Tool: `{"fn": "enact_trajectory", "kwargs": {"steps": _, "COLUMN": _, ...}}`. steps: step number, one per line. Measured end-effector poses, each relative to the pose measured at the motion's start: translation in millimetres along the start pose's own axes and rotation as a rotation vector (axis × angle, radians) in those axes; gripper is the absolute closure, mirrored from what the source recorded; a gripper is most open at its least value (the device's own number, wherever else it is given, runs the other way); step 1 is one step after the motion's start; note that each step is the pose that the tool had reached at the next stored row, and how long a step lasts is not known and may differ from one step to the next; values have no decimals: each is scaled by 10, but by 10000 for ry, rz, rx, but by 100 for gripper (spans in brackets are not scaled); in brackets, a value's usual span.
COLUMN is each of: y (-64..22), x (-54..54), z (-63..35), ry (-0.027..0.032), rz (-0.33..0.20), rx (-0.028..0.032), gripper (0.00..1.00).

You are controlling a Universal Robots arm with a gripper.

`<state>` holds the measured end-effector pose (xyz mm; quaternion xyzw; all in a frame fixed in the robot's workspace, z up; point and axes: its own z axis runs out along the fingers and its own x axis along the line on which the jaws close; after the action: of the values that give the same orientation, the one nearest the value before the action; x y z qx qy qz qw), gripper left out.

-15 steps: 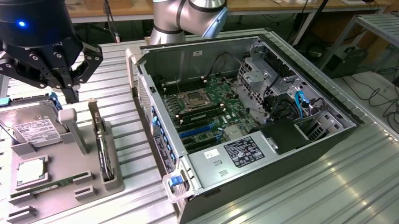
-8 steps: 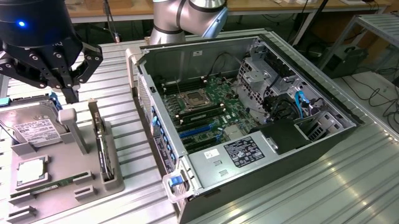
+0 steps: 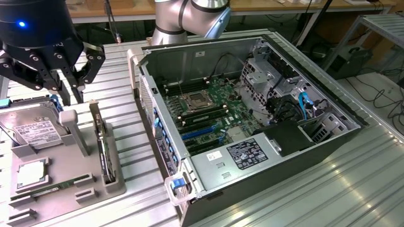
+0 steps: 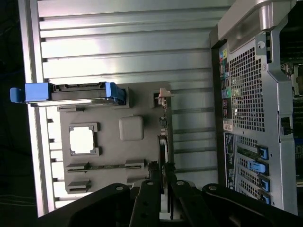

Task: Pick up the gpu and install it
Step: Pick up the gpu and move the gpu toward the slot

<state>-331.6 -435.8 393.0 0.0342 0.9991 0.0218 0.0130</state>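
Note:
The gpu [image 3: 102, 142] stands on its long edge in a slot of the grey holder tray [image 3: 63, 198], a thin dark card seen nearly edge-on. In the wrist view the gpu [image 4: 164, 135] runs as a narrow line, with its pale bracket end [image 4: 164, 93] farthest from the fingers. My gripper [image 3: 69, 92] hangs above the card, open and holding nothing. Its dark fingertips [image 4: 151, 171] sit on either side of the card's near end in the wrist view, and whether they touch it cannot be told.
On the tray lie a silver hard drive [image 3: 31, 125] in a blue caddy [image 4: 71, 92], a processor [image 3: 31, 172] and a green memory stick [image 3: 57, 187]. The open computer case [image 3: 353, 142] lies at the exterior view's right, its motherboard showing blue card slots [image 3: 200, 133].

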Motion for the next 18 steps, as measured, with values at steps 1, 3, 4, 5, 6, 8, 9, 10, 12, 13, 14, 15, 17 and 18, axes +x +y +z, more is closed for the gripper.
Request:
{"fn": "enact_trajectory", "kwargs": {"steps": 1, "y": 0, "x": 0, "z": 0, "ry": 0, "rz": 0, "rx": 0, "gripper": 76}}
{"fn": "enact_trajectory", "kwargs": {"steps": 3, "y": 0, "x": 0, "z": 0, "ry": 0, "rz": 0, "rx": 1, "gripper": 70}}
{"fn": "enact_trajectory", "kwargs": {"steps": 4, "y": 0, "x": 0, "z": 0, "ry": 0, "rz": -1, "rx": 0, "gripper": 64}}
{"fn": "enact_trajectory", "kwargs": {"steps": 5, "y": 0, "x": 0, "z": 0, "ry": 0, "rz": 0, "rx": 0, "gripper": 58}}
{"fn": "enact_trajectory", "kwargs": {"steps": 6, "y": 0, "x": 0, "z": 0, "ry": 0, "rz": 0, "rx": 0, "gripper": 58}}
{"fn": "enact_trajectory", "kwargs": {"steps": 8, "y": 0, "x": 0, "z": 0, "ry": 0, "rz": 0, "rx": 0, "gripper": 52}}
{"fn": "enact_trajectory", "kwargs": {"steps": 9, "y": 0, "x": 0, "z": 0, "ry": 0, "rz": 0, "rx": 0, "gripper": 46}}
{"fn": "enact_trajectory", "kwargs": {"steps": 10, "y": 0, "x": 0, "z": 0, "ry": 0, "rz": 0, "rx": 0, "gripper": 40}}
{"fn": "enact_trajectory", "kwargs": {"steps": 12, "y": 1, "x": 0, "z": 4, "ry": 0, "rz": -11, "rx": 0, "gripper": 27}}
{"fn": "enact_trajectory", "kwargs": {"steps": 13, "y": 2, "x": 0, "z": 12, "ry": 2, "rz": -46, "rx": -1, "gripper": 27}}
{"fn": "enact_trajectory", "kwargs": {"steps": 14, "y": 1, "x": 0, "z": 34, "ry": 8, "rz": -145, "rx": -2, "gripper": 27}}
{"fn": "enact_trajectory", "kwargs": {"steps": 15, "y": 0, "x": 0, "z": 54, "ry": 15, "rz": -301, "rx": -6, "gripper": 27}}
{"fn": "enact_trajectory", "kwargs": {"steps": 17, "y": -2, "x": -1, "z": 90, "ry": 27, "rz": -559, "rx": -11, "gripper": 27}}
{"fn": "enact_trajectory", "kwargs": {"steps": 18, "y": -3, "x": 0, "z": 110, "ry": 29, "rz": -604, "rx": -12, "gripper": 27}}
